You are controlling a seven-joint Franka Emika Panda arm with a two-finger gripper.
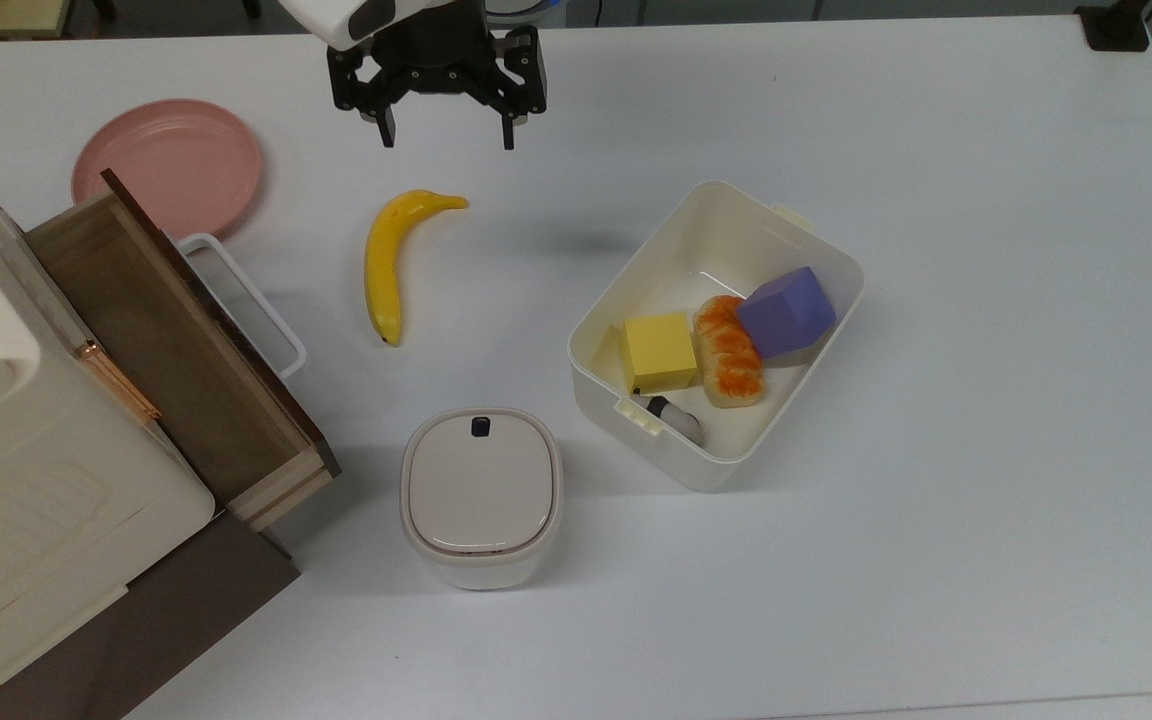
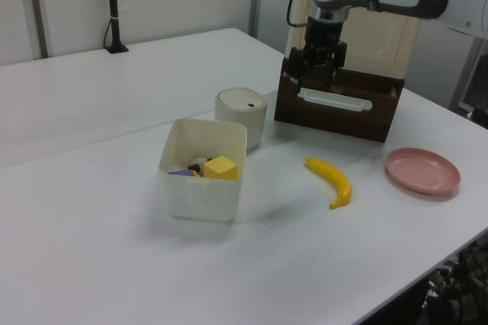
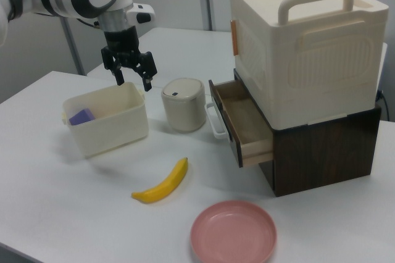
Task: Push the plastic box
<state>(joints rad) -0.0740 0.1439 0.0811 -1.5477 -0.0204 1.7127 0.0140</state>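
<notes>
- The gripper (image 1: 446, 145) hangs in the air with its two fingers spread wide apart and nothing between them; it has not met the plastic box (image 1: 826, 262), so the step in hand looks like the approach before the push.
- To do that step well, I would bring the claw down beside one of the box's long walls, low enough to meet the wall well below the rim (a high contact on thin walls could tip or flex the bin rather than slide it).
- Closing the fingers first would likely give one firm contact face; splayed as they are, a single fingertip might catch the rim or a clip tab.
- The load sits toward one end: a yellow block (image 1: 659, 352), a bread roll (image 1: 729, 350) and a purple block (image 1: 786, 311) lie inside, so an off-centre push may turn the box instead of moving it straight.
- The lidded container (image 1: 481, 495) stands near the box's corner, and the banana (image 1: 388, 262) lies just below the claw and left of the box in the top view; a path that avoids both seems wise.
- In the top view, the box lies below and to the right of the claw, well apart from it, on the white table (image 1: 986, 500).
- In the right view, the claw (image 3: 133, 81) hovers above the far rim of the box (image 3: 111, 128), toward the right view's right.
</notes>
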